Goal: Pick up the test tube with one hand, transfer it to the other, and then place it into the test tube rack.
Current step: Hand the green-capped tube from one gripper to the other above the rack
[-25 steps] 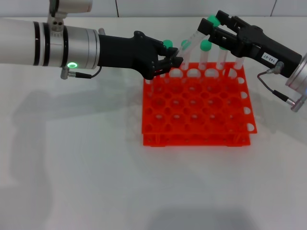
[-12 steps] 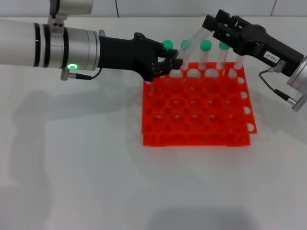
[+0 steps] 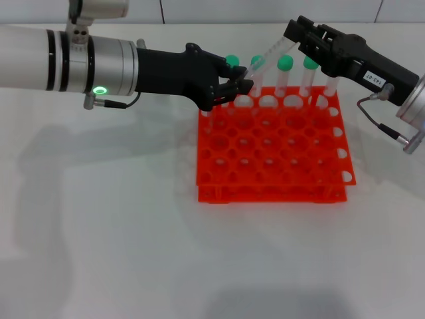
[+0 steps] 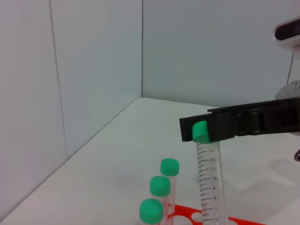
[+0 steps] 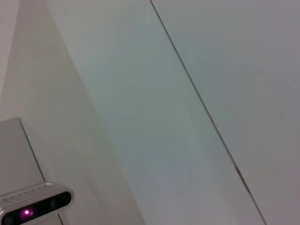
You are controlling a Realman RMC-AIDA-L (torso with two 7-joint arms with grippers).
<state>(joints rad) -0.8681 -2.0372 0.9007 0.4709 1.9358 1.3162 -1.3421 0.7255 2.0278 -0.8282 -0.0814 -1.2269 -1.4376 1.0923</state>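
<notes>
Handover under way at the rack's [image 3: 272,149] 12 o'clock edge: tube [image 3: 265,56] slanted, left pincer [image 3: 240,85] clamped on its lower end, right pincer [image 3: 290,31] gripping the cap; release left only once right feels firm

The right claw [image 4: 202,132] reaches in level and grips the green cap of the test tube [image 4: 209,182], which is slanted with printed graduations facing out. Just beside that tube stand three other green-capped tubes [image 4: 160,186], above the orange rack [image 4: 201,220] edge.
</notes>
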